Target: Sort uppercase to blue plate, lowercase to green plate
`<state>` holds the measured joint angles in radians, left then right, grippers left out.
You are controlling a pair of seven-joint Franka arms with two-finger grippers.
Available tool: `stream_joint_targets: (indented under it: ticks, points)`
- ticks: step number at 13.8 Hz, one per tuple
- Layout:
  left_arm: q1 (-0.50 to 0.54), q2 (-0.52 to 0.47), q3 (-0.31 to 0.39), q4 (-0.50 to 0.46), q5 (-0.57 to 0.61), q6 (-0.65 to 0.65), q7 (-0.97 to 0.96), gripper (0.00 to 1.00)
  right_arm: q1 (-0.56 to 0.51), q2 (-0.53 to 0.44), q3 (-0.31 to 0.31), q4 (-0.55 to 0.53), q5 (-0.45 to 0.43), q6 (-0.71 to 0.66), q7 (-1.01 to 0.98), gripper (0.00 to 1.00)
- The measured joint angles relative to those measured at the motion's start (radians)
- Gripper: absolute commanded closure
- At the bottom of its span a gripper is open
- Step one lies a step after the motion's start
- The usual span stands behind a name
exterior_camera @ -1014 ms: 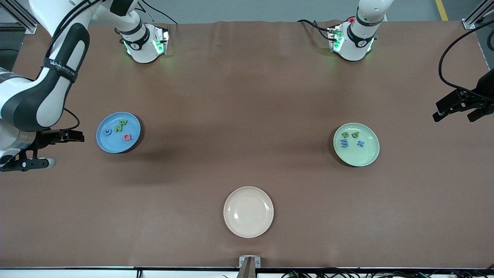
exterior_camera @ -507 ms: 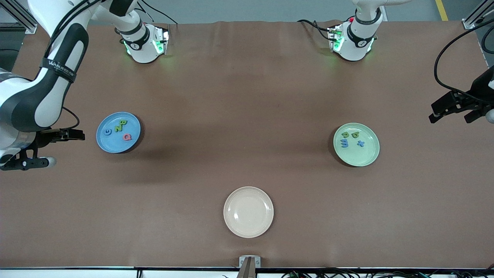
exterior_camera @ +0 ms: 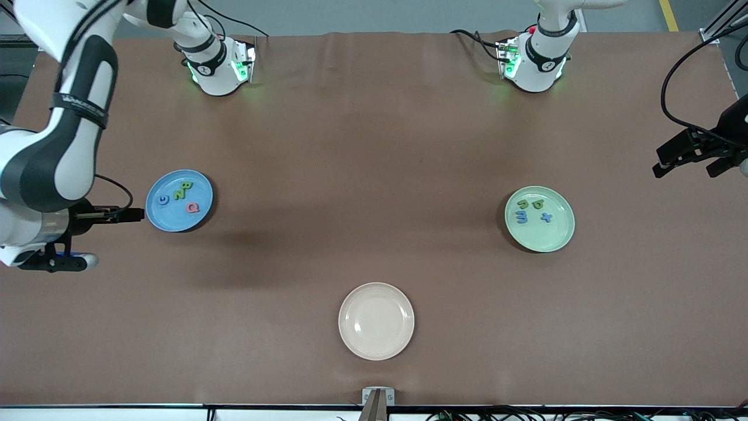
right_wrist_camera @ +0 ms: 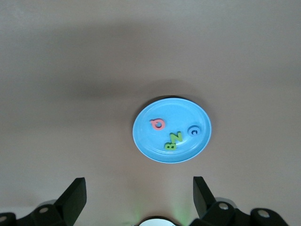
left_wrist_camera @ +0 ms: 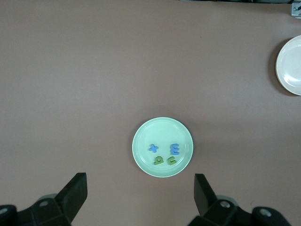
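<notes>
The blue plate point(exterior_camera: 170, 219) point(right_wrist_camera: 181, 109) lies toward the right arm's end of the table. On it are the uppercase letters: green B point(exterior_camera: 187, 186), green N point(exterior_camera: 179, 193), blue G point(exterior_camera: 163, 199) and pinkish-red Q point(exterior_camera: 192, 207). The pale green plate point(exterior_camera: 552, 237) point(left_wrist_camera: 162, 131) lies toward the left arm's end and holds the lowercase letters: two green ones point(exterior_camera: 523, 203) point(exterior_camera: 537, 203), blue m point(exterior_camera: 521, 217) and blue x point(exterior_camera: 546, 217). My right gripper point(exterior_camera: 87, 237) point(right_wrist_camera: 139, 190) hangs open and empty beside the blue plate. My left gripper point(exterior_camera: 686, 169) point(left_wrist_camera: 140, 188) hangs open and empty near the table's end, apart from the green plate.
A cream plate point(exterior_camera: 376, 345) with nothing on it lies mid-table, nearer to the front camera than the two other plates. It also shows in the left wrist view as a cream plate point(left_wrist_camera: 291, 66). Both arm bases point(exterior_camera: 219, 67) point(exterior_camera: 534, 64) stand at the table's back edge.
The right gripper has drifted a little toward the blue plate. The left gripper has barely shifted. Plates and letters have not moved.
</notes>
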<state>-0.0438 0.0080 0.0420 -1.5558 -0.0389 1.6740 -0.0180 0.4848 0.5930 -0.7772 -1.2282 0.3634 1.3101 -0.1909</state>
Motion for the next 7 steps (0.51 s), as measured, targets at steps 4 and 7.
stream_joint_targets:
  ticks: [4,7]
  points:
    - [0.010,-0.009,-0.007,-0.008,0.000,-0.012,0.000,0.00,-0.279,-0.154,0.489,-0.005,-0.248,0.040,0.202,0.00]
    - [0.010,-0.013,-0.010,-0.012,0.000,-0.012,0.000,0.00,-0.451,-0.236,0.725,-0.081,-0.315,0.095,0.239,0.00]
